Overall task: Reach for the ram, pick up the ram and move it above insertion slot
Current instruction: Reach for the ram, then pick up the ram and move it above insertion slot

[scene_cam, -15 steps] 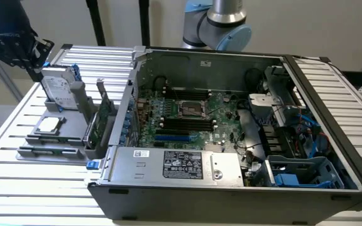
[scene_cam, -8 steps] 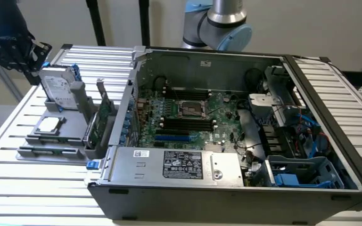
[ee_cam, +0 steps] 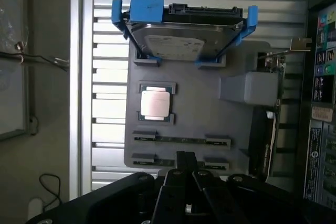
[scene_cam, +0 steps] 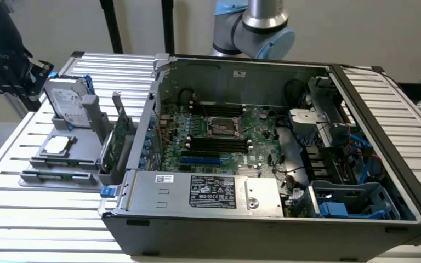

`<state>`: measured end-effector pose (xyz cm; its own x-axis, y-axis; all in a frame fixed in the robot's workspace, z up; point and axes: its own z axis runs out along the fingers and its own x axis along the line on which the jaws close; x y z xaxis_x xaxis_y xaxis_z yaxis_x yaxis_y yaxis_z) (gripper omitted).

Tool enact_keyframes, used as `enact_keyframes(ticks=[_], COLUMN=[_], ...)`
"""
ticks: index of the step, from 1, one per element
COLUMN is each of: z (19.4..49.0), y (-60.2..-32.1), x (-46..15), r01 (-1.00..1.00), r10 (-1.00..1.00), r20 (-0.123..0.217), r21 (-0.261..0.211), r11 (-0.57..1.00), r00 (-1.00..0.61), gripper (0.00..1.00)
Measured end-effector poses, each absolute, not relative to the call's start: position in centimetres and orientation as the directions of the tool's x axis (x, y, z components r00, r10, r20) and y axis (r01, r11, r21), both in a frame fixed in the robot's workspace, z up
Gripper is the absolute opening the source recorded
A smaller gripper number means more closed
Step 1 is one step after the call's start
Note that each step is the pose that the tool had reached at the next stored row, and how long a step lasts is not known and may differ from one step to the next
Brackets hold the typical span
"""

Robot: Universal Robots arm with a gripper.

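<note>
One ram (ee_cam: 181,140) is being reached for, flat in the grey holder (ee_cam: 210,111), the gripper (ee_cam: 184,157) being held over the holder's edge with fingers (ee_cam: 179,162) closed on nothing, so parting them is seemingly being required.

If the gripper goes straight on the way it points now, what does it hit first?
Most likely the ram in the gray holder: the gripper points at the middle of the stick nearer its tips. Depth is unclear in the wrist view, so the gap is uncertain.
</note>
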<state>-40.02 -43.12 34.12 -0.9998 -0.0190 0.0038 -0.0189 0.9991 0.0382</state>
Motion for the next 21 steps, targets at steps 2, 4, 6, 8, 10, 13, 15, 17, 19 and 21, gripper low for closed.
enact_keyframes(ticks=[2,4,6,8,10,13,15,17,19,21], z=[34.1,34.0,34.0,33.9,33.9,33.8,33.8,33.8,33.8,33.7], y=[-43.7,-44.3,-44.8,-45.4,-45.8,-46.4,-46.6,-46.7,-46.7,-46.7], x=[-39.8,-39.6,-39.4,-39.2,-39.0,-38.6,-38.4,-38.4,-38.4,-38.4], r01=[-0.019,-0.019,-0.019,-0.019,-0.019,-0.019,-0.019,-0.022,-0.05,-0.086], r10=[-0.019,-0.019,-0.019,-0.019,-0.019,-0.019,-0.02,-0.023,-0.05,-0.086], r20=[0.005,0.007,0.009,0.011,0.013,0.014,0.015,0.015,0.015,0.015], r21=[0.038,0.038,0.038,0.038,0.038,0.038,0.038,0.039,0.039,0.039], r11=[0.999,0.999,0.999,0.999,0.999,0.999,0.999,0.999,0.998,0.996], r00=[-1.0,-1.0,-1.0,-1.0,-1.0,-1.0,-1.0,-1.0,-0.999,-0.996], gripper=[0.11,0.11,0.11,0.11,0.11,0.11,0.11,0.11,0.11,0.11])
